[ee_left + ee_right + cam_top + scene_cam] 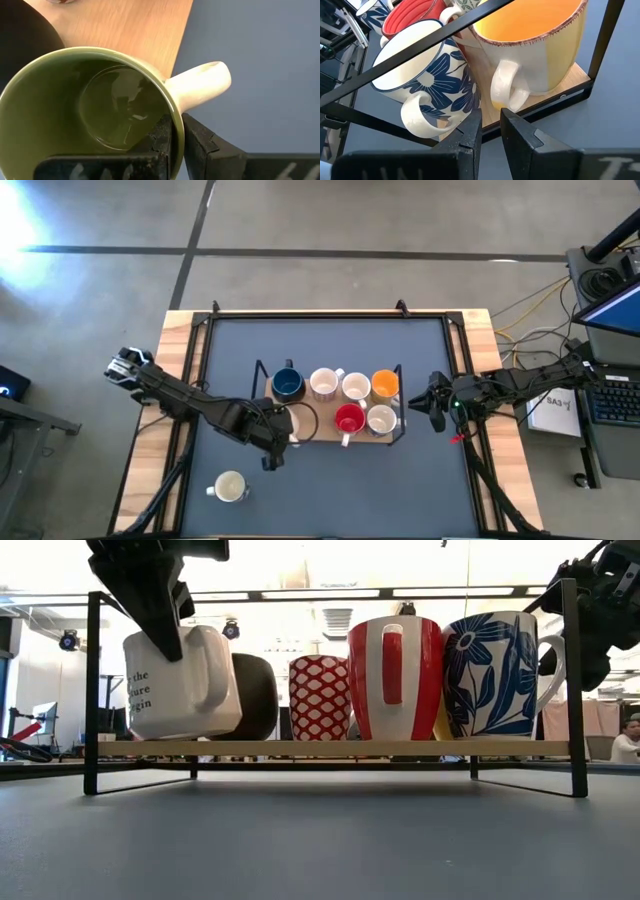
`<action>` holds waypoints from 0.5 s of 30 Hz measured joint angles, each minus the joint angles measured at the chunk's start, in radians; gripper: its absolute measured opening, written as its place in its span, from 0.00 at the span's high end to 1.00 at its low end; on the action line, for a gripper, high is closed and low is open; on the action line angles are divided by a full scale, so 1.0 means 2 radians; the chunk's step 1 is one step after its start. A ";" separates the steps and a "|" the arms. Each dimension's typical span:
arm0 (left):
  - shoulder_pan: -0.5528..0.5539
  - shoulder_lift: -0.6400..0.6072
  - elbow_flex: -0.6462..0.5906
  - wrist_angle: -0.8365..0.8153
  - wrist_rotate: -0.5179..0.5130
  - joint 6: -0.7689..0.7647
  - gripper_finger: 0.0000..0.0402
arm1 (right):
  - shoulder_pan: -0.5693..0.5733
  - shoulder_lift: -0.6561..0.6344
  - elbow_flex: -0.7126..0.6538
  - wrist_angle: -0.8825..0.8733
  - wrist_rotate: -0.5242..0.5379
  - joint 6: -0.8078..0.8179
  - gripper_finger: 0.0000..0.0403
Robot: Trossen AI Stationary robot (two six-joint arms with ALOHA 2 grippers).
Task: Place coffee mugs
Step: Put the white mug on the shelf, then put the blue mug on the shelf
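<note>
Left fingers (172, 145) clamped on glossy green-lined mug (90, 115) rim; right fingers (490, 132) slightly apart.

A lab or workshop: bare concrete floor (330, 220) around the table (180, 330), cables (530, 310) and a laptop (615, 315) at right, ceiling lights in the low view.

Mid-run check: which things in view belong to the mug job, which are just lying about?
Job: green-lined mug clamped in left gripper; cream mug loose on table; red mug, orange mug, dark blue mug on wooden rack; right gripper waiting beside it.

Lying about: keyboard, cables, off the table's right side.
</note>
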 joint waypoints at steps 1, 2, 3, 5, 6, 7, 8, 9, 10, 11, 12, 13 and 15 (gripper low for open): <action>0.000 0.000 0.000 0.000 0.000 0.000 0.97 | 0.000 0.000 0.000 0.000 0.000 0.000 0.85; 0.000 0.000 0.000 0.001 0.000 0.000 0.97 | 0.000 0.000 0.000 0.000 0.000 0.000 0.85; 0.000 0.000 0.000 0.001 0.001 0.000 0.97 | 0.000 0.000 0.000 0.000 0.000 0.000 0.85; 0.000 0.000 0.000 0.004 0.001 0.000 0.97 | 0.000 0.000 0.000 0.000 0.000 0.000 0.85; 0.000 0.000 0.000 0.005 0.000 0.000 0.97 | 0.000 0.000 0.000 0.000 0.000 0.000 0.85; 0.000 0.000 0.000 0.005 -0.001 0.000 0.97 | 0.000 0.000 0.000 0.000 0.000 0.000 0.85; 0.000 0.000 0.000 0.005 -0.002 0.000 0.97 | 0.000 0.000 0.000 0.000 0.000 0.000 0.85; 0.001 0.000 0.000 0.005 -0.002 0.000 0.96 | 0.000 0.000 0.000 0.000 0.000 0.000 0.85; 0.002 0.000 0.000 0.006 -0.003 0.001 0.95 | 0.000 0.000 0.000 0.000 0.000 0.000 0.85; 0.003 0.000 0.000 0.007 -0.003 0.001 0.94 | 0.000 0.000 0.000 0.000 0.000 0.000 0.85; 0.003 0.000 0.000 0.008 -0.006 0.001 0.92 | 0.000 0.000 0.000 0.000 0.000 0.000 0.85; 0.003 0.000 0.000 0.008 -0.009 0.001 0.91 | 0.000 0.000 0.000 0.000 0.000 0.000 0.85; 0.003 0.000 -0.001 0.007 -0.016 0.001 0.88 | 0.000 0.000 0.000 0.000 0.000 0.000 0.85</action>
